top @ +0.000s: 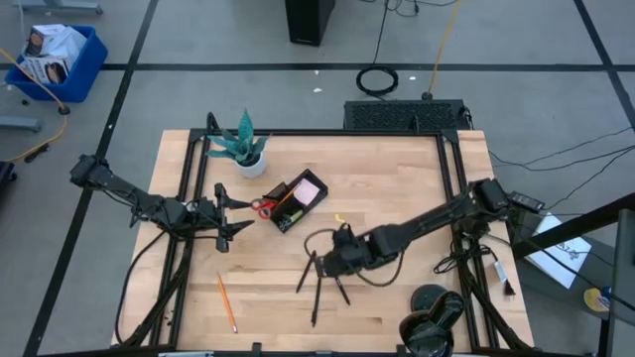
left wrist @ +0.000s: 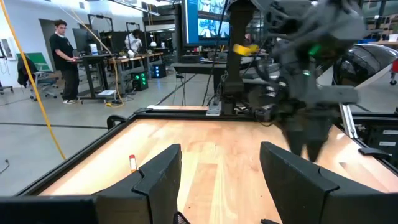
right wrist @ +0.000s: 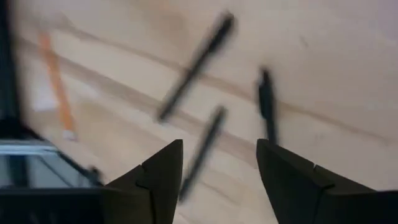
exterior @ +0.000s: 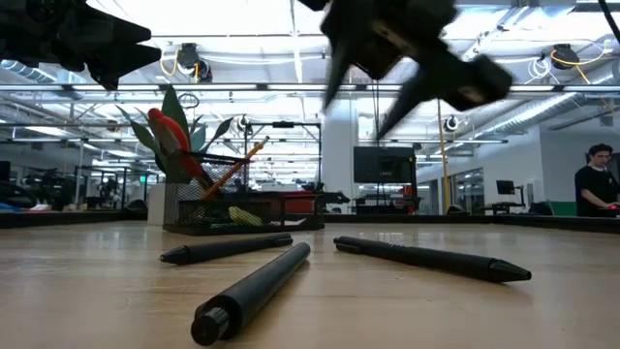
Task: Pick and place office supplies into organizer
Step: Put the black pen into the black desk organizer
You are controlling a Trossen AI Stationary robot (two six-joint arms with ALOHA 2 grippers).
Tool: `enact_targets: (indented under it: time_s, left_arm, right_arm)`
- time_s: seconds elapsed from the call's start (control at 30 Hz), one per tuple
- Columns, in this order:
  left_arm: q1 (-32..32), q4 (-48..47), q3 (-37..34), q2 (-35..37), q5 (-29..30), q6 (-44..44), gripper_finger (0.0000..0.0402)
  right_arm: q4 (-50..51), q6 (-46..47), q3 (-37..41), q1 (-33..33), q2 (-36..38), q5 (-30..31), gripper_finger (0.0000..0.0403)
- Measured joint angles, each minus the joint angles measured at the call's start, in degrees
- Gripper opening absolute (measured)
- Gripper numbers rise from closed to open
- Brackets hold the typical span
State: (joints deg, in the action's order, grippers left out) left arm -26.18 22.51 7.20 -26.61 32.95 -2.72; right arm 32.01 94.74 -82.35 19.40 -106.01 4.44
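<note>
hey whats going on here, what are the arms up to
The right gripper hangs open above three black pens loose on the table, holding nothing. The left gripper waits open beside the organizer, which already holds the red-handled scissors and pink sticky pad. An orange pencil lies apart.

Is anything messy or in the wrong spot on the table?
Yes. Three black pens lie scattered on the bare wood below the right gripper, and an orange pencil lies alone near the front edge. They are outside the organizer, where the scissors already sit.
</note>
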Motion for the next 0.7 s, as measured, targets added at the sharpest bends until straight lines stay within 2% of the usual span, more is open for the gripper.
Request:
enact_targets:
  time_s: [0.3, 0.47, 0.7]
  left_arm:
    - [0.0, 0.0, 0.0, 0.0, 0.0, 0.0, 0.0223]
    - [0.0, 0.1, 0.0, 0.0, 0.0, 0.0, 0.0223]
    - [0.0, 0.0, 0.0, 0.0, 0.0, 0.0, 0.0223]
  right_arm:
    - [3.3, -2.4, 0.2, 4.4, -5.1, -0.3, 0.0202]
    - [5.9, 4.2, 0.2, 6.2, -4.8, -1.5, 0.0203]
    - [2.1, 5.8, 2.1, 9.3, -4.9, -0.7, 0.0202]
